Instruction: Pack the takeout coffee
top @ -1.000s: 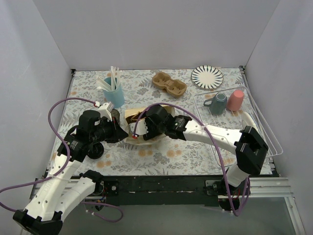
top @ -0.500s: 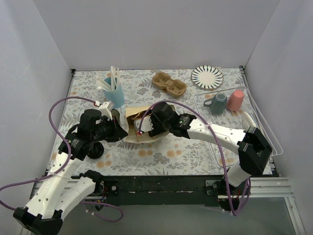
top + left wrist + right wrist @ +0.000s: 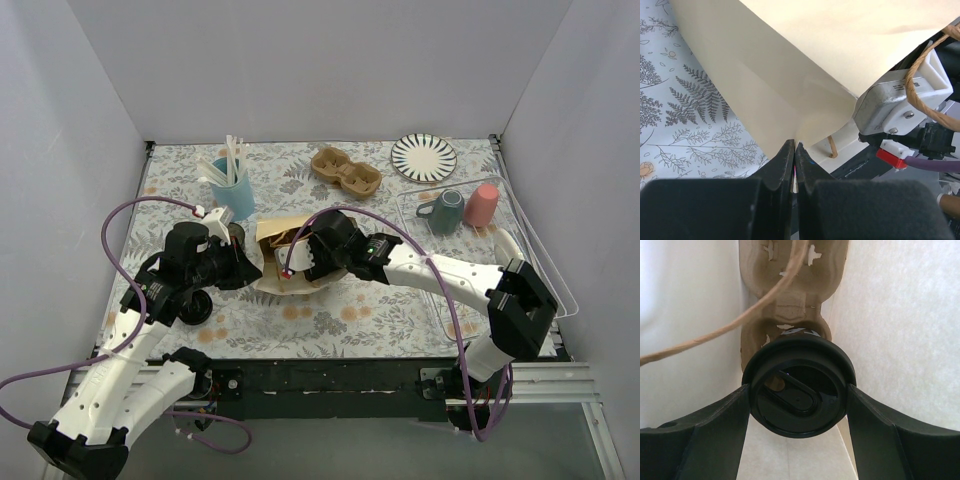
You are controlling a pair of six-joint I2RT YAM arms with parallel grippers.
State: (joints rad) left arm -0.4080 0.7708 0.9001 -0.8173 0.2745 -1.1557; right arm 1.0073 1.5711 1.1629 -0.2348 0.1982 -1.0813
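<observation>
One takeout coffee (image 3: 799, 390), black lid fitted, sits inside the paper bag (image 3: 268, 240) left of table centre. The right gripper (image 3: 799, 396) clamps it by the lid, one finger on each side. The lid faces the wrist camera, and the long axis runs down the bag toward the cardboard carrier (image 3: 790, 285) lying within; seated or not, cannot tell. Bag walls stand close on both sides, and a twine handle (image 3: 715, 335) crosses at its left. The left gripper (image 3: 794, 152) is closed, pinching the bag's left edge. A blue utensil cup (image 3: 232, 188) stands just beyond. The floral table (image 3: 380, 320) shows open surface near-right of the bag.
</observation>
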